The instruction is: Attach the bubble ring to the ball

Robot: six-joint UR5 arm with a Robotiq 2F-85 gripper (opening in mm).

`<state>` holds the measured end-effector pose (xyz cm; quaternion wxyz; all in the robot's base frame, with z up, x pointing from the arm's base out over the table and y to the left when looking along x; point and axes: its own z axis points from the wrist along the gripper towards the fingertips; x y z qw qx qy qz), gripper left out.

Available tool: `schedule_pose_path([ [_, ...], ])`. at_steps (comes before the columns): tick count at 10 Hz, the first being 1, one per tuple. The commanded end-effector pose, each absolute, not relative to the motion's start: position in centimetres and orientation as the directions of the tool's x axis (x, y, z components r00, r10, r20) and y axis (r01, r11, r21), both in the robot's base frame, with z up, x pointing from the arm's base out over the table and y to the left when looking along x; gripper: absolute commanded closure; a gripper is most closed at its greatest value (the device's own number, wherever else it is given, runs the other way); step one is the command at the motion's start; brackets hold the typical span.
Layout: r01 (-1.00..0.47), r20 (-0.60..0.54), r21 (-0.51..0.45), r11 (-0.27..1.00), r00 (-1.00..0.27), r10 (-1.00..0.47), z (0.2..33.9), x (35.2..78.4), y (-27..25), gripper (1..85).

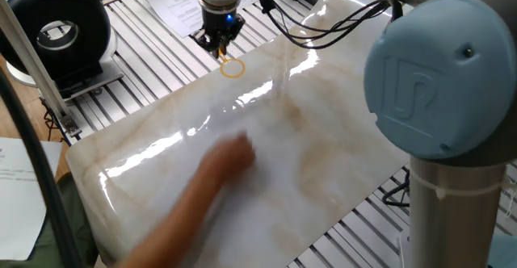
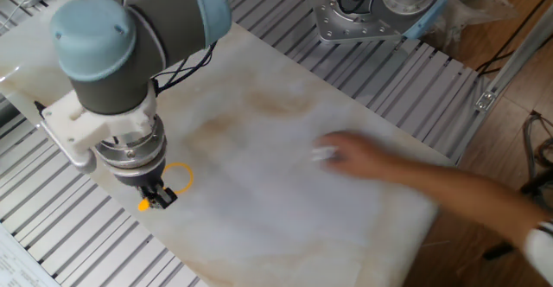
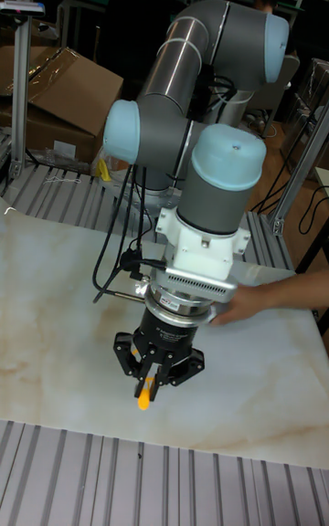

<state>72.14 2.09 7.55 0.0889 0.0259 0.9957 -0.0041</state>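
Note:
My gripper (image 1: 220, 48) stands at the far edge of the marble slab (image 1: 323, 147), shut on the short orange handle of the bubble ring (image 1: 233, 68). The thin yellow hoop sticks out from the fingers just above the slab. The other fixed view has the gripper (image 2: 155, 197) pointing down with the bubble ring (image 2: 181, 177) beside it. In the tall view the orange handle (image 3: 143, 395) hangs between the gripper's (image 3: 152, 382) fingers. A person's blurred hand (image 1: 220, 165) reaches over the slab's middle. The ball is hidden, probably by that hand (image 2: 363, 157).
A large black round device (image 1: 56, 27) stands on the slatted metal table at the back left. Papers (image 1: 182, 6) lie behind the gripper. The arm's metal base (image 2: 363, 17) and cables sit beyond the slab. The person's forearm (image 2: 484, 205) crosses the slab's edge.

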Motion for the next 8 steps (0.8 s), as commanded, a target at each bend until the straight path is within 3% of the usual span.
schedule_pose_path([
  [1, -0.012, -0.265, 0.012, 1.0, -0.964, -0.008, 8.6, 74.3, 2.9, 84.3],
  [2, -0.013, -0.232, 0.009, 1.0, -0.973, -0.011, 8.3, 73.4, 2.9, 84.3],
  [5, 0.036, -0.148, 0.01, 0.999, -0.988, 0.037, 16.0, 66.9, 4.7, 84.3],
  [8, 0.088, -0.174, 0.024, 0.996, -0.98, 0.091, 16.1, 65.5, 7.8, 84.3],
])
